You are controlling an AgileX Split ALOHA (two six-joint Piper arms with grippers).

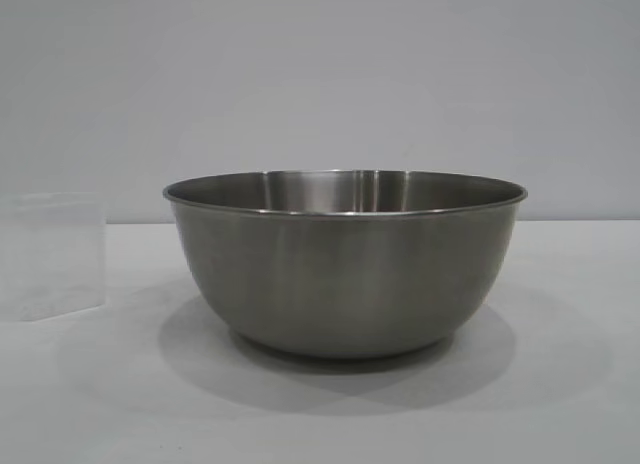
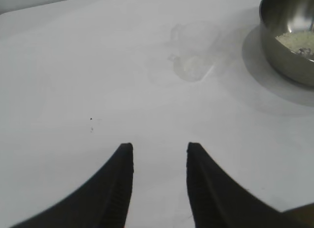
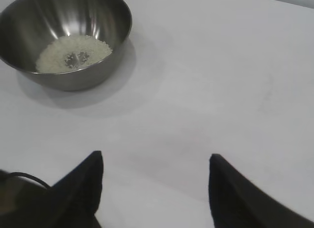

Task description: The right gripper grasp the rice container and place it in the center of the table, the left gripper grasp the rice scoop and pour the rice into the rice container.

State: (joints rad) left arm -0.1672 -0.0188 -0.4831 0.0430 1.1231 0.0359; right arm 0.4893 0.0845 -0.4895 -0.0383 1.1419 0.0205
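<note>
The rice container [image 1: 345, 269] sits upright on the white desk [image 1: 560, 404], pretty much dead center in the exterior view, and there's a patch of rice [image 3: 73, 52] lying in the bottom of it (you can see bare steel poking through the middle of the pile). The rice scoop [image 1: 52, 254] stands on the desk well off to the left of the container, not touching it; from the left wrist view it's a faint clear shape [image 2: 192, 63] near the bowl. The left end effector [image 2: 159, 154] hovers over bare desk short of the scoop, fingers parted with nothing between them. The right end effector [image 3: 156, 164] is spread wider, also pinching nothing, with the container some way off ahead of it.
</note>
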